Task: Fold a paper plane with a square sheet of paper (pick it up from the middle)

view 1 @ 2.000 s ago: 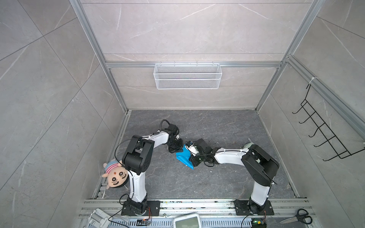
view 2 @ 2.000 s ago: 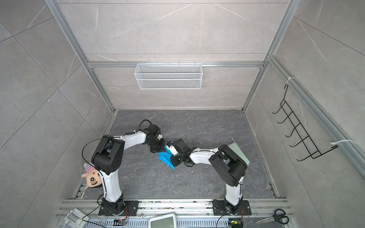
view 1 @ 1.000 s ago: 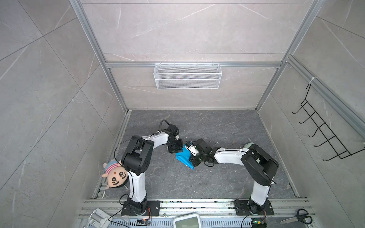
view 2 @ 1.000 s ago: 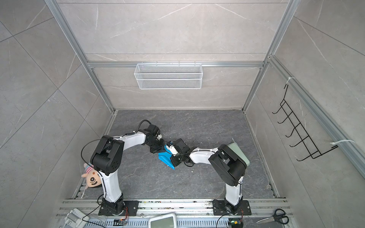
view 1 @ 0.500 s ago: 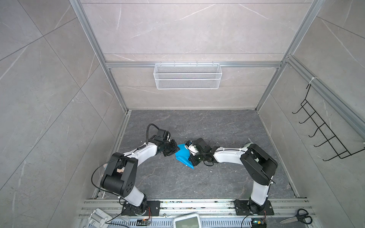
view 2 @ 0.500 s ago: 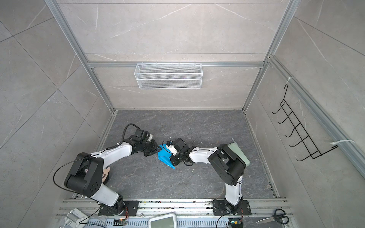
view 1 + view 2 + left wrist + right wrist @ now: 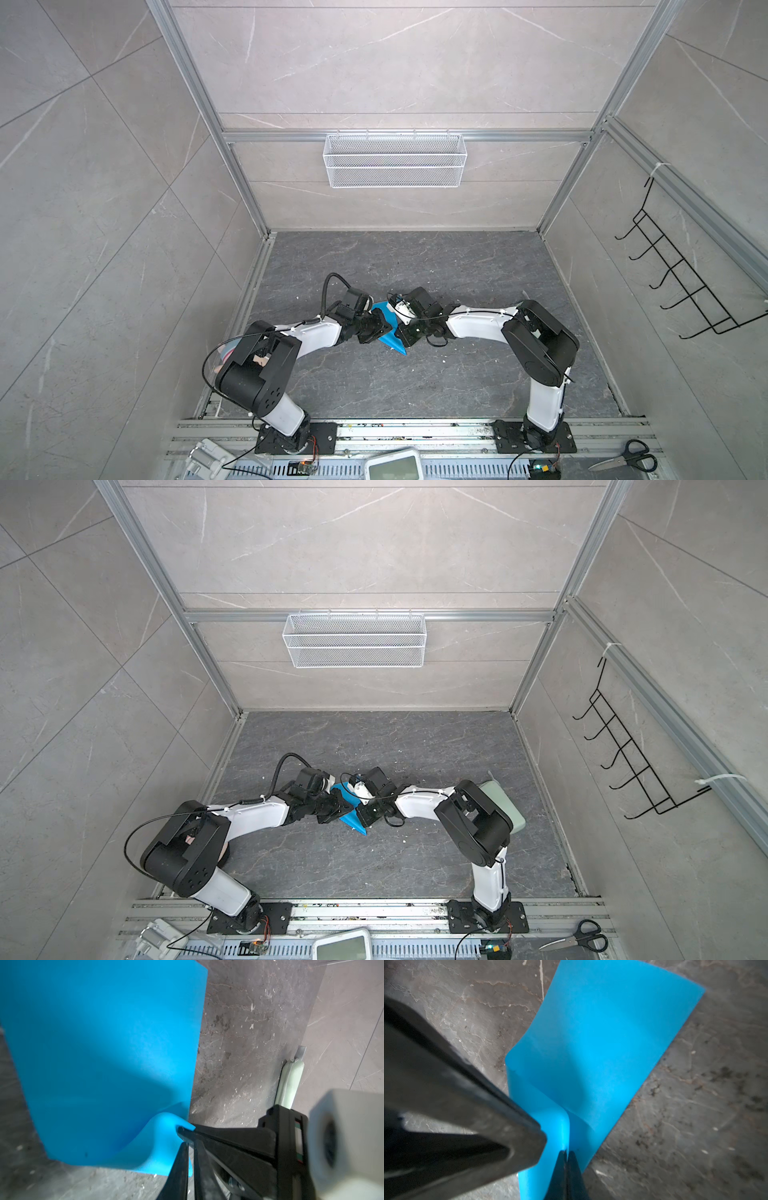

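Note:
The square sheet of paper [image 7: 391, 340] [image 7: 353, 818] is bright blue and hangs curled, low over the middle of the dark floor, between my two grippers. My left gripper [image 7: 383, 328] [image 7: 341, 806] comes in from the left. In the left wrist view its fingers [image 7: 180, 1167] stand almost together on a corner of the sheet [image 7: 104, 1053]. My right gripper [image 7: 400, 332] [image 7: 362, 812] faces it from the right. In the right wrist view it [image 7: 566, 1153] is shut on a pinched ridge of the paper [image 7: 602, 1043]. No paper plane shape shows.
A plush doll [image 7: 227, 353] lies by the left wall under my left arm. A pale green pad [image 7: 505, 808] [image 7: 291, 1078] sits behind my right elbow. A white wire basket [image 7: 395, 160] hangs on the back wall, a black hook rack [image 7: 685, 286] on the right wall. Scissors [image 7: 627, 457] lie on the front rail.
My left arm swung its elbow down toward the left wall and drew its gripper briefly off to the left. Now the gripper is back at the paper. The right arm held still.

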